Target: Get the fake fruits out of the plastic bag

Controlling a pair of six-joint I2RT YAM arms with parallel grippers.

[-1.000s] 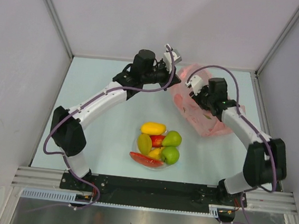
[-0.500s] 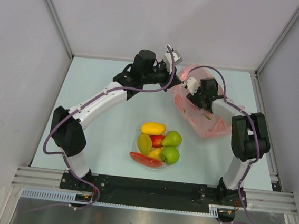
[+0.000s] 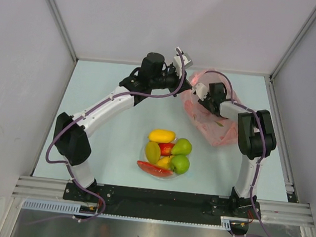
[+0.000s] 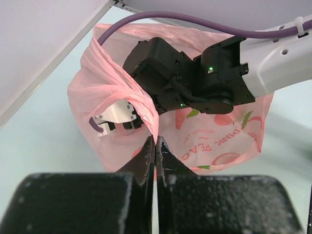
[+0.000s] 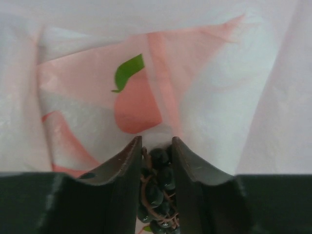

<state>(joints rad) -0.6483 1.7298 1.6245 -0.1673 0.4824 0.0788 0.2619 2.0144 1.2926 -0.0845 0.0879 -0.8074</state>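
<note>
The pink plastic bag lies at the back right of the table. My left gripper is shut on the bag's upper edge and holds it up; in the left wrist view my left gripper pinches a strip of the bag. My right gripper is inside the bag's mouth. In the right wrist view my right gripper is closing on the dark purple grape bunch, with bag film all around. A yellow-orange mango, red mango, yellow piece, two green pears and a watermelon slice lie together mid-table.
The fruits rest in a shallow bowl in front of the arms. Grey walls close in the table on three sides. The right arm's black wrist fills the bag's opening in the left wrist view.
The right arm has folded in, its elbow rising and swinging left, and its gripper has moved down deeper into the bag. The left arm and the fruits in the bowl have not moved.
</note>
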